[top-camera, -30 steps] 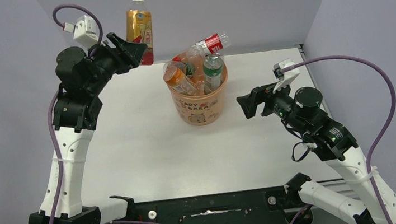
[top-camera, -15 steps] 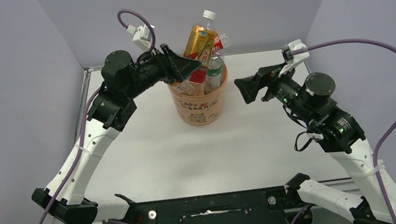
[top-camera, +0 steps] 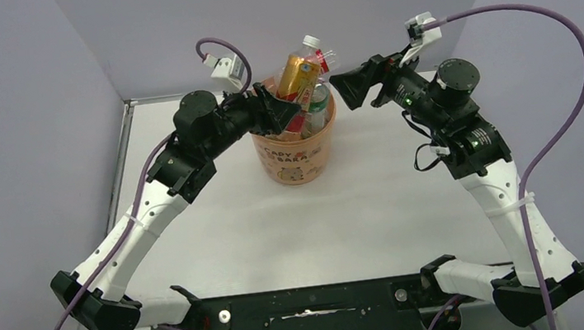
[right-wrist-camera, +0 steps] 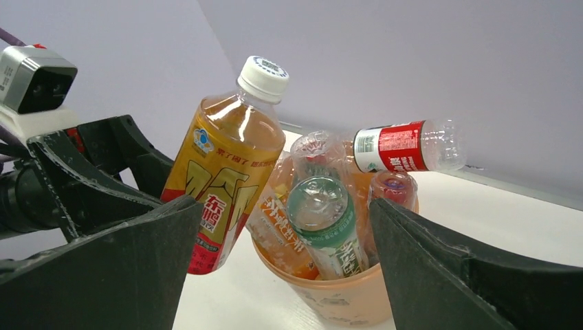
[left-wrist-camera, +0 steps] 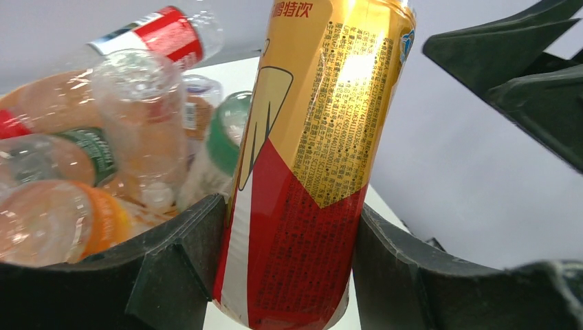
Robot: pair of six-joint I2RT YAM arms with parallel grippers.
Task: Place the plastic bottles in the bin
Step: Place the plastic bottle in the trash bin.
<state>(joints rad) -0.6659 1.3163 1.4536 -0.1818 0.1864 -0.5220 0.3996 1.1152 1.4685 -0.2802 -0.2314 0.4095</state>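
Left fingers (left-wrist-camera: 180, 256) grip the amber bottle (top-camera: 297, 73) low; let go only with the crammed bin (top-camera: 297, 163) directly beneath them. Right fingers (right-wrist-camera: 117, 275) gape, empty.

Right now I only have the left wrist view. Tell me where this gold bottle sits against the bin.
Observer: The gold bottle is tilted, its white cap leaning toward the bin. Its base is near the rim on the left arm's side, not over the middle.
Operator: Report how full the bin is.
Observer: The other bottles are heaped above the rim, and a red-labelled bottle lies across the top.
Operator: Give me the right gripper.
Observer: The right gripper is open and empty, hovering at the bin's opposite side and facing it.
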